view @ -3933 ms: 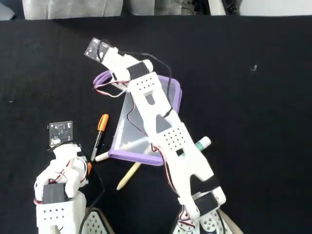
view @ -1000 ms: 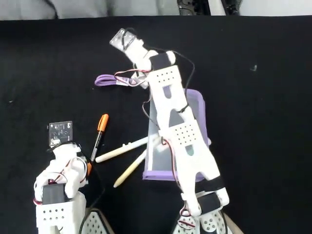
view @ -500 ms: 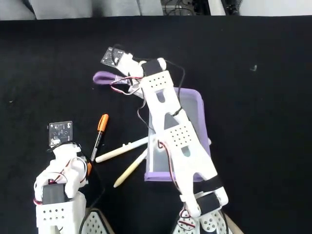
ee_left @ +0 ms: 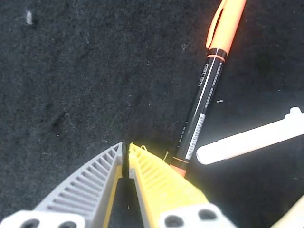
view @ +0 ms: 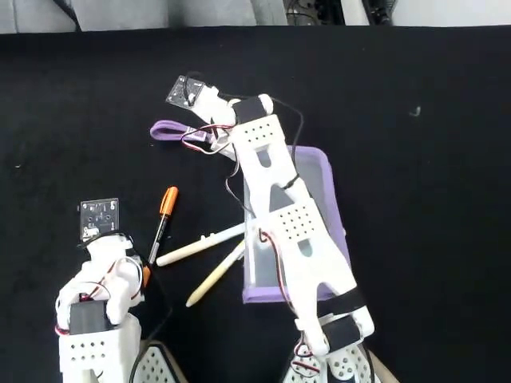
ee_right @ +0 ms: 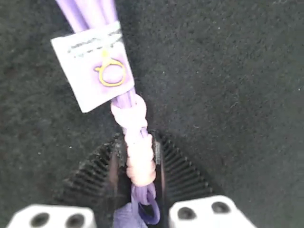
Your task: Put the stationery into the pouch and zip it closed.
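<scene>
Since a few seconds ago the pouch [view: 319,179] has swung round and slid toward the right edge of the bench [view: 415,239], coming off the pens it half covered. Over the last half second it has barely shifted. It lies about mid-bench, long side running from the near edge toward the far one, mostly under my right arm.

My right fingers [ee_right: 137,151] are clamped on the pouch's strap [view: 169,129] at its pale knot, the paper tag [ee_right: 88,71] just beyond them. The strap loop trails toward the far left. My left fingers [ee_left: 125,154] are pressed together with nothing between them, sitting by the near left corner just beside the orange pen [view: 164,215].

Two cream pens [view: 200,245] lie crossed at a shallow angle between the orange pen and the pouch, one of them touching or nearly touching the pouch's left edge – I cannot tell which. All three are outside.

I judge this to be the positioning step – dragging the pouch into place by its strap. I cannot tell whether the zip is open. Next, I would let go of the strap, get the mouth open, and have my left fingers spread over the orange pen.
</scene>
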`<control>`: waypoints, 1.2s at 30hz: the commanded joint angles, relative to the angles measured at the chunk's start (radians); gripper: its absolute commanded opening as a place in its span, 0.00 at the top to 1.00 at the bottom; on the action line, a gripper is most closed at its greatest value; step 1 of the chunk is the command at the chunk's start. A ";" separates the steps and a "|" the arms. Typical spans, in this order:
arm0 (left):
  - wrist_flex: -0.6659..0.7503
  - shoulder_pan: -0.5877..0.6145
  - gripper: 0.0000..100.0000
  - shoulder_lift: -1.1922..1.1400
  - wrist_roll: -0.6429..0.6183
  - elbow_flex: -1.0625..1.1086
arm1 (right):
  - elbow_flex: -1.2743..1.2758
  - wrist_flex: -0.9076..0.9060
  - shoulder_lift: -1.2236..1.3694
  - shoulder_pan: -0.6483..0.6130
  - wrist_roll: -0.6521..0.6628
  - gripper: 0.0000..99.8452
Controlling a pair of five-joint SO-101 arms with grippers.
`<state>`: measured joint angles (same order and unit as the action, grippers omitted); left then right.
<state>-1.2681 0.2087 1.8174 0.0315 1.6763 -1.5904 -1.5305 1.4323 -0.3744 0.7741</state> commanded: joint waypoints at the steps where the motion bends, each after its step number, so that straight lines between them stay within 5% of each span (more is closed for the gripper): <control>1: -0.005 0.005 0.97 0.005 0.005 0.024 | 0.050 -0.011 -0.039 0.018 0.003 0.99; 11: -0.005 0.005 0.97 0.005 0.005 0.024 | -0.087 -0.087 -0.061 0.028 0.000 0.99; 22: -0.005 0.005 0.97 0.005 0.005 0.024 | -0.081 -0.117 -0.352 0.032 -0.190 0.99; 36: -0.005 0.005 0.97 0.005 0.005 0.024 | -0.081 -0.106 -0.697 0.029 -0.207 0.99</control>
<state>-1.2681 0.2087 1.8174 0.0315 1.6763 -1.6287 -1.6425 0.9152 -0.3560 0.5777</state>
